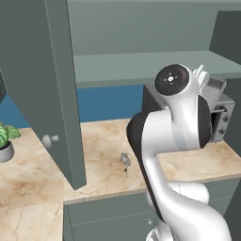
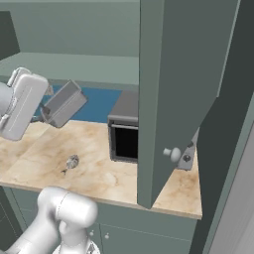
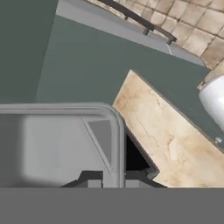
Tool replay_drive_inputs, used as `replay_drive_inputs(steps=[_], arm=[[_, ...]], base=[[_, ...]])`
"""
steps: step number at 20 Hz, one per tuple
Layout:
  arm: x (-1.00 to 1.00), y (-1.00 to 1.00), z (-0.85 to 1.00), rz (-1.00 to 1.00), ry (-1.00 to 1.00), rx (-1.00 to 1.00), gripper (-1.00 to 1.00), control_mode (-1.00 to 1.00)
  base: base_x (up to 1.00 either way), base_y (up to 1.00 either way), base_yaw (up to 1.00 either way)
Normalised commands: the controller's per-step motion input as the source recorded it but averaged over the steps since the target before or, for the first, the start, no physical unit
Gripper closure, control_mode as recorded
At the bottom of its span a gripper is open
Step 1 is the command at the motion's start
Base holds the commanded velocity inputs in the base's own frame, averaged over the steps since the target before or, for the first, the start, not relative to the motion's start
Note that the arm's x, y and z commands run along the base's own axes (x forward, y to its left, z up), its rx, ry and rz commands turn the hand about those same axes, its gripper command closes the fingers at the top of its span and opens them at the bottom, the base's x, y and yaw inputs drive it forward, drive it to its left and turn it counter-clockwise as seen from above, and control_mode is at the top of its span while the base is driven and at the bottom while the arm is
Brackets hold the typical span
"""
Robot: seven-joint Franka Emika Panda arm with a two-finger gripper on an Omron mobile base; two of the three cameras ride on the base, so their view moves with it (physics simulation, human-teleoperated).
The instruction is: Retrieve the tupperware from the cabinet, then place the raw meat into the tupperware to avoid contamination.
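The tupperware (image 3: 61, 144) sits right against the hand camera, its pale rounded rim across the lower half of the view, and the jaws are closed on that rim, one dark fingertip (image 3: 89, 178) inside the wall and one outside. Its inside looks bare, though the near part is blurred, so that is not certain. In the right base view the gripper (image 2: 43, 115) holds the box tilted in the air, above the bench (image 2: 99, 173) and to the left of the microwave (image 2: 124, 134). The microwave's front looks dark and hollow. The raw meat (image 2: 72, 161) lies on the bench, left of the microwave and nearer the front edge, below the held box and well apart from it. Above the microwave the cabinet (image 2: 173, 74) stands open, one door swung out in front of the microwave with its pale knob (image 2: 172, 154) low on the edge; the shelf (image 1: 136, 66) inside carries nothing I can make out. A potted plant (image 1: 5, 141) stands far to the left of the microwave.
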Motion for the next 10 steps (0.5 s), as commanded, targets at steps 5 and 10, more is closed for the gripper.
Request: replay_drive_inputs(steps=[5, 10], arm=[[-0.23, 0.4, -0.3, 0.12, 0.0, 0.06, 1.0, -1.0], [-0.22, 0.32, -0.34, 0.15, 0.02, 0.06, 1.0, -1.0]], base=[[0.0, 0.0, 0.0], [0.0, 0.0, 0.0]])
